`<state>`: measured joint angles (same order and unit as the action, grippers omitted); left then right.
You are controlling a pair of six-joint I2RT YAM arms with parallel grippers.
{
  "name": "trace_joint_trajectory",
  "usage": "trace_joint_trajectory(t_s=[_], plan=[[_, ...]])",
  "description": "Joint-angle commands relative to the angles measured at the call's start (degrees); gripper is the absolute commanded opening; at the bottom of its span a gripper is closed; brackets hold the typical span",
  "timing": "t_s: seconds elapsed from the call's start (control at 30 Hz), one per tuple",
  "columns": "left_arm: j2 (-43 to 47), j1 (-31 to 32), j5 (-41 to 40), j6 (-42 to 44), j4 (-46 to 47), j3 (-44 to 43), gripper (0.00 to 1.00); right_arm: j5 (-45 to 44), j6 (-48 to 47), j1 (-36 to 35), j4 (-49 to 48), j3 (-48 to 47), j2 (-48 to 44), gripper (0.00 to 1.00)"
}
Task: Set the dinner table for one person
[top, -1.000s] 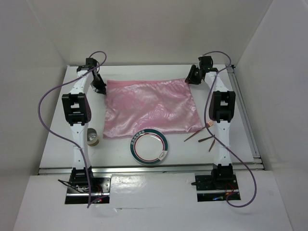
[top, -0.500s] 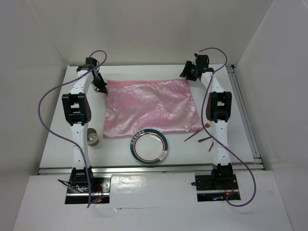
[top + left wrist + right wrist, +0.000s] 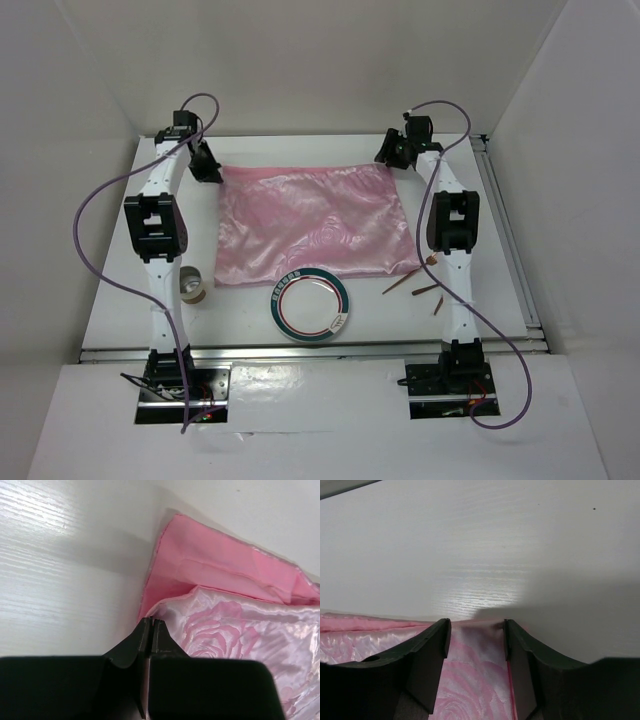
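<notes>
Bright, even overhead light. Soft glare on shiny pink satin cloth (image 3: pixel 315 225) and white wood-grain tabletop (image 3: pixel 470 540). My black right fingers (image 3: pixel 427 665) blurred close-up; grey shadow falls beside them. Top view slightly soft.

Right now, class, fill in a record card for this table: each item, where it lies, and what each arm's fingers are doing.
Dinner table: white, metal rails on the near and right edges
Pink cloth: spread mid-table, far-left corner folded over
Plate: green-rimmed, at the cloth's near edge
Small round container: left of the plate
Brown sticks: right of the plate, loosely scattered
Left fingers: shut on the cloth's far-left corner
Right fingers: open, straddling the cloth's far-right corner
</notes>
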<state>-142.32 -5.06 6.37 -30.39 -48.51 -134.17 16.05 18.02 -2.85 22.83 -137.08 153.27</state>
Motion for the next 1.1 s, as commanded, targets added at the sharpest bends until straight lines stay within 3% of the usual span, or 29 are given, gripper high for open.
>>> trace_joint_trajectory(t_s=[0.0, 0.07, 0.1, 0.2, 0.23, 0.33, 0.53, 0.63, 0.67, 0.7, 0.8, 0.83, 0.9, 1.07], plan=[[4.86, 0.14, 1.97, -1.24, 2.45, -2.33, 0.00, -4.71, -2.99, -1.37, -2.09, -0.91, -1.39, 0.60], [4.86, 0.14, 2.50, -1.25, 2.46, -2.33, 0.00, -5.24, -4.13, -1.89, -2.09, -0.91, -1.40, 0.60], [4.86, 0.14, 3.03, -1.25, 2.46, -2.33, 0.00, -5.24, -4.74, -1.89, -2.09, -0.91, -1.40, 0.54], [5.38, 0.14, 3.56, -1.86, 2.46, -2.33, 0.00, -3.84, -4.75, -1.89, -2.09, -0.91, -1.40, 0.36], [5.39, 0.14, 3.56, -1.86, 2.46, -2.33, 0.00, -3.84, -4.75, -1.89, -2.09, -0.91, -1.40, 0.20], [5.91, 0.14, 3.56, -1.86, 2.98, -2.33, 0.00, -3.84, -4.75, -1.89, -2.09, -0.91, -1.40, 0.04], [5.30, 0.14, 0.14, -1.86, 1.59, -2.33, 0.00, -4.45, -4.75, -1.89, -3.76, 0.93, -4.12, 0.00], [3.11, -0.39, -2.41, -3.09, 0.44, -1.10, 0.49, -4.45, -4.23, -1.89, -3.76, 1.46, -5.35, 0.00], [3.10, -0.39, -2.42, -3.09, 1.22, -0.49, 0.57, -4.45, -4.22, -1.89, -3.76, 1.46, -5.35, 0.00], [1.97, -0.39, -2.42, -3.09, 1.23, -0.48, 0.74, -4.45, -4.22, -1.89, -3.76, 1.46, -5.35, 0.00], [-0.49, -0.39, -1.89, -3.09, 1.75, -1.62, 0.86, -3.93, -4.22, -1.89, -3.76, 1.99, -5.35, 0.00], [-1.81, -0.39, -1.89, -3.09, 1.75, -2.32, 0.95, -3.93, -4.22, -1.89, -3.76, 1.99, -5.35, 0.00], [-2.60, -0.39, -1.89, -3.09, 1.75, -2.33, 0.95, -3.93, -4.22, -1.89, -3.76, 1.99, -5.35, 0.00], [-4.89, -0.39, -1.27, -3.09, 3.07, -3.73, 0.83, -3.93, -4.22, -1.89, -3.76, 1.99, -5.35, 0.00]])
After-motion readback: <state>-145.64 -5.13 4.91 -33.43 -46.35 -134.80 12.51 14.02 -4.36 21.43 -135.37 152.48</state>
